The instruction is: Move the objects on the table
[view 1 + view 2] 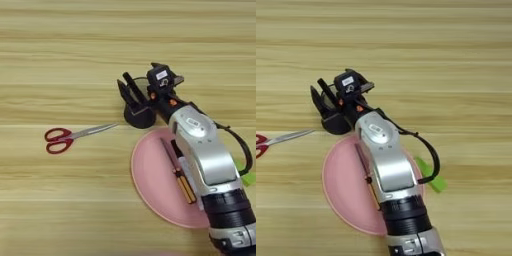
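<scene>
- Two slim items, a black pen (169,153) and an orange-and-black tool beside it whose kind cannot be read, already lie on a pink plate (150,180) near the table's (60,60) right side, partly hidden under the silver forearm.
- The right gripper (134,95) hovers at a black mesh cup (140,116) just beyond the plate's far rim, its two black fingers spread apart, one seemingly on each side of the cup's upper edge; nothing is clamped between them.
- Red-handled scissors (70,136) rest flat on the bare wood well to the left of the plate, blades pointing right toward the cup, untouched by the arm.
- A green object (431,176) lies on the table just right of the plate, half masked by the arm's black cable.
- The job appears partway done: some stationery looks gathered on the plate, while the scissors and the green piece are out on the wood, and the cup seems to be the item now in hand.
</scene>
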